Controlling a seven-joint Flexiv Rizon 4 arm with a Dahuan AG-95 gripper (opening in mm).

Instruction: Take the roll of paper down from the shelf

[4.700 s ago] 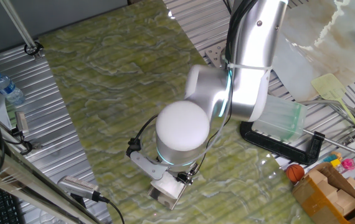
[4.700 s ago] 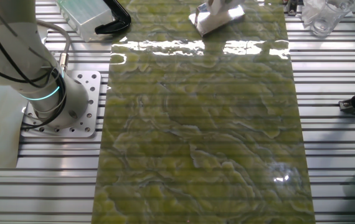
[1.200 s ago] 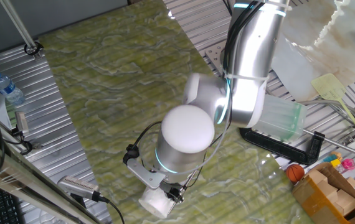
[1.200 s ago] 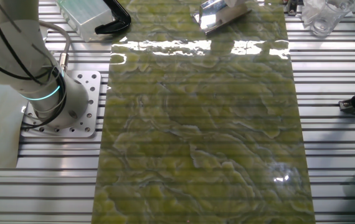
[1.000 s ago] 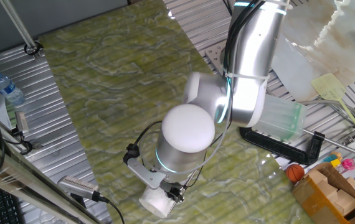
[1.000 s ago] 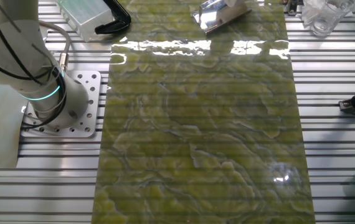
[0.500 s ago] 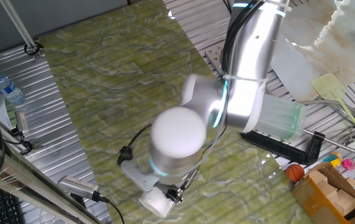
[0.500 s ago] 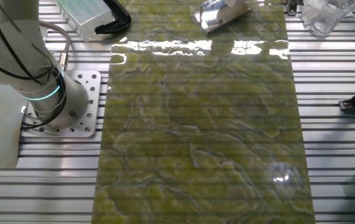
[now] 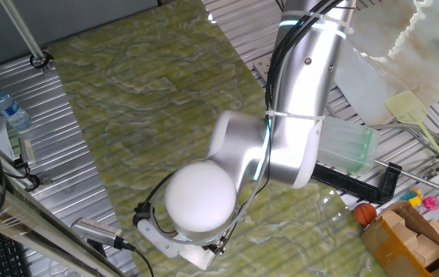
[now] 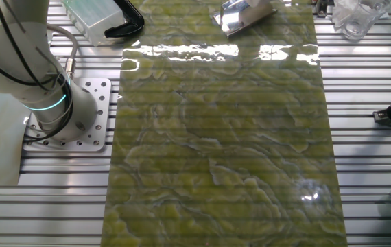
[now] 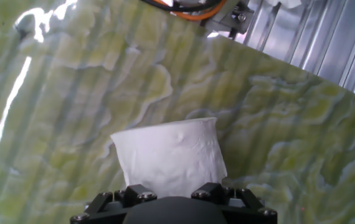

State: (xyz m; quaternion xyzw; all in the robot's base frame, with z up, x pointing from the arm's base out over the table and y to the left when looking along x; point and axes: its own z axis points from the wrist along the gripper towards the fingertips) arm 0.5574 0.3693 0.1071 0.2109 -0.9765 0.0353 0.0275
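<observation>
Half the roll of paper (image 11: 168, 158) hides behind the claw (image 11: 172, 194).

Water bottle (image 9: 8, 108), translucent plastic box (image 9: 346, 146), black clamp (image 9: 358, 183), orange ball (image 9: 366, 212)

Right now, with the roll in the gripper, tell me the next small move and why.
Probably lower it a little toward the green marbled mat and then release. The hand view shows the roll of paper held at the gripper with only mat beneath it, and the other fixed view shows the shelf cluttered at the far edge. The gap to the mat cannot be judged.
</observation>
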